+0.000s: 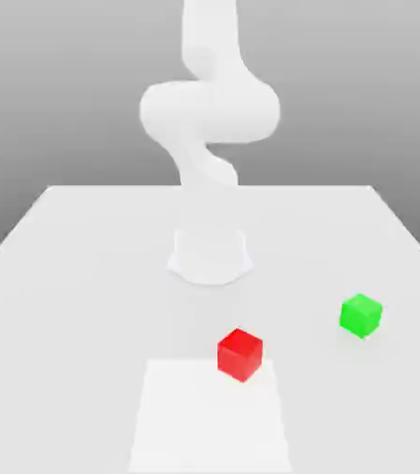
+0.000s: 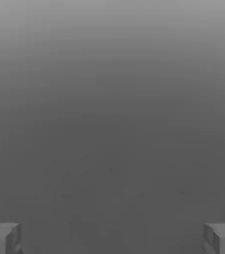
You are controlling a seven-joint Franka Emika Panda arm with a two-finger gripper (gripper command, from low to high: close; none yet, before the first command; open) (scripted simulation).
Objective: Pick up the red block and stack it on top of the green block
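The red block (image 1: 240,354) is a small glossy cube resting on the white table near its front, at the far edge of a paler square patch. The green block (image 1: 360,315), a cube of the same size, sits on the table to the exterior view's right of the red one and a little further back, apart from it. In the hand view my gripper (image 2: 112,238) is open, its two grey fingertips (image 2: 3,238) standing far apart at the frame's corners with nothing between them, against a plain grey background.
The white arm (image 1: 209,111) rises from its round base (image 1: 210,255) at the middle of the table and runs out of frame at the top. A paler square patch (image 1: 209,417) marks the table's front. The table (image 1: 84,278) edges taper toward the back.
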